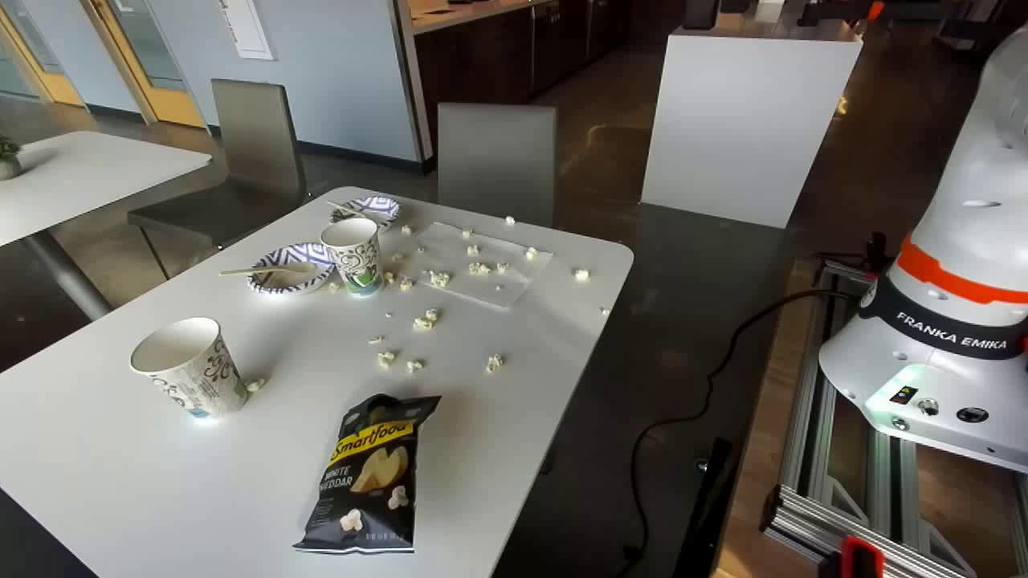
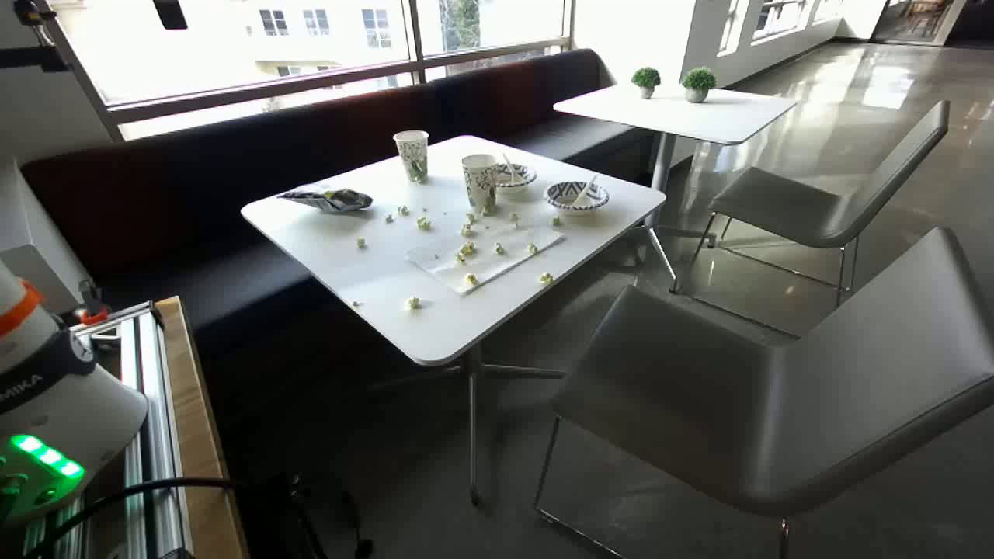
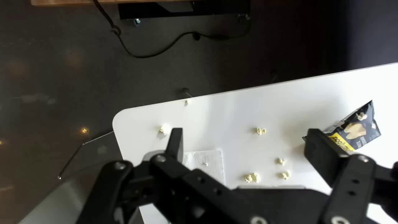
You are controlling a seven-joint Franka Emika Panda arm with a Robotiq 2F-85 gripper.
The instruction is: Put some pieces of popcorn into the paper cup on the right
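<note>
In an exterior view you had a paper cup (image 1: 193, 373) upright at the left of the table (image 1: 217, 490), two patterned bowls (image 1: 293, 254), then the right-hand cup (image 1: 352, 255), upright near them. The snack bag (image 1: 365, 482) lay closer to the camera. Popcorn (image 1: 479, 269) was scattered over the table and a white sheet (image 1: 518, 277). Your arm's base (image 1: 899, 353) stood at far right. In the wrist view, your gripper (image 3: 244, 138) hung above the table, jaws wide apart.

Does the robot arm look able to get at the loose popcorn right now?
Probably yes: the claw is open, and the wrist view shows several popcorn pieces with nothing in front of them, though the drop is hard to judge.
</note>
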